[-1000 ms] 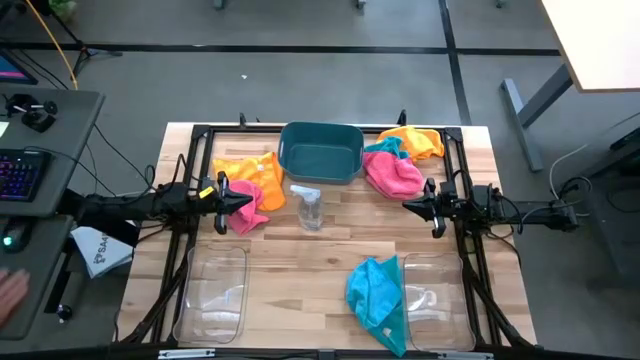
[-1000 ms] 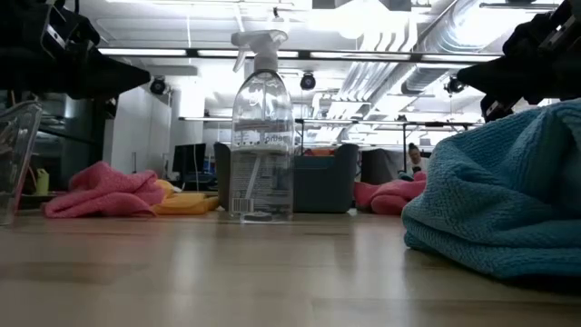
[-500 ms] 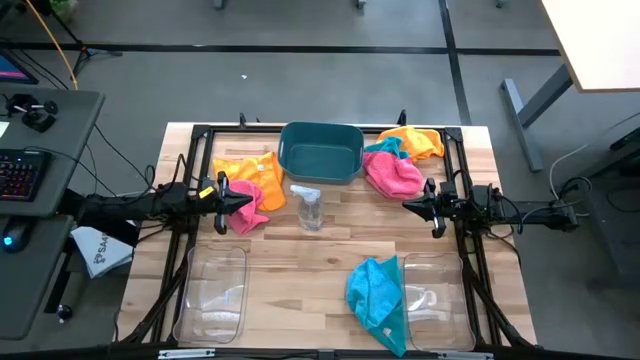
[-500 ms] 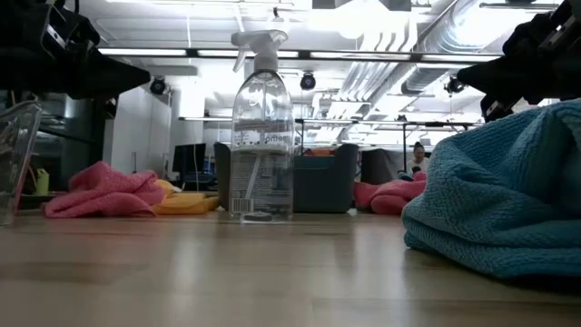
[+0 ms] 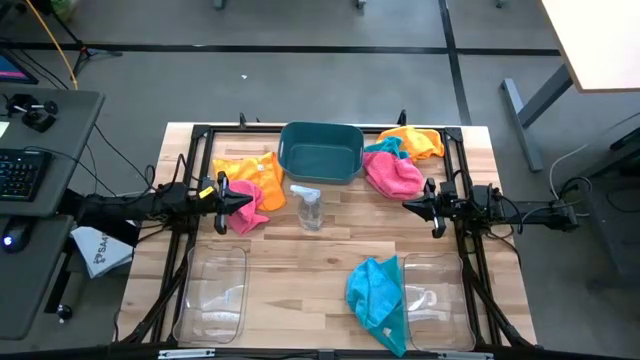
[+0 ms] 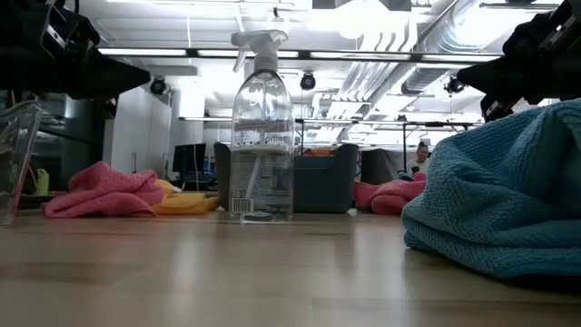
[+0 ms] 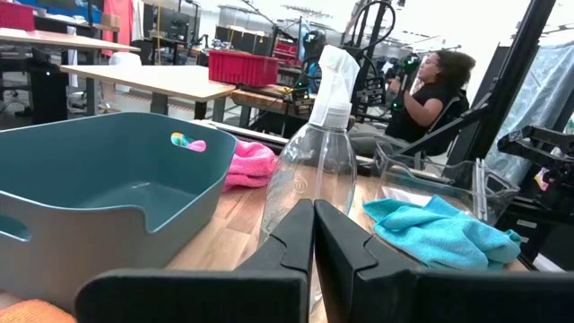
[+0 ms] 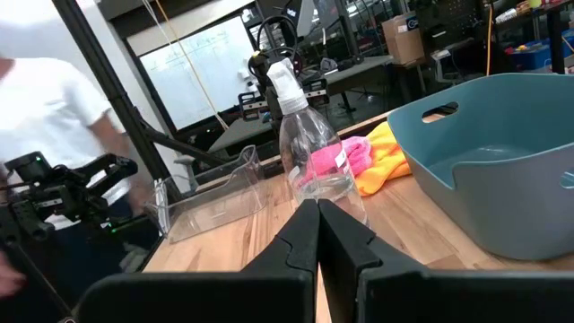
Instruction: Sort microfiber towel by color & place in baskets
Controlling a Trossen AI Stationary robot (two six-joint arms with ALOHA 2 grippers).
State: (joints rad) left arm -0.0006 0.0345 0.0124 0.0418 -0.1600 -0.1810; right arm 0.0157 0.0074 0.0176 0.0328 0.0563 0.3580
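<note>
A dark teal tub stands at the table's far middle. Two clear bins sit near the near edge, one at the left and one at the right. A teal towel lies partly over the right clear bin's rim. Pink and orange towels lie left of the tub; pink, teal and orange towels lie to its right. My left gripper hovers shut beside the left pink towel. My right gripper hovers shut near the right pink towel. Neither touches anything.
A clear spray bottle stands upright in the table's middle, between the grippers. A black frame rail runs along the table's sides and far edge. A person shows beyond the table in the right wrist view, another in the left wrist view.
</note>
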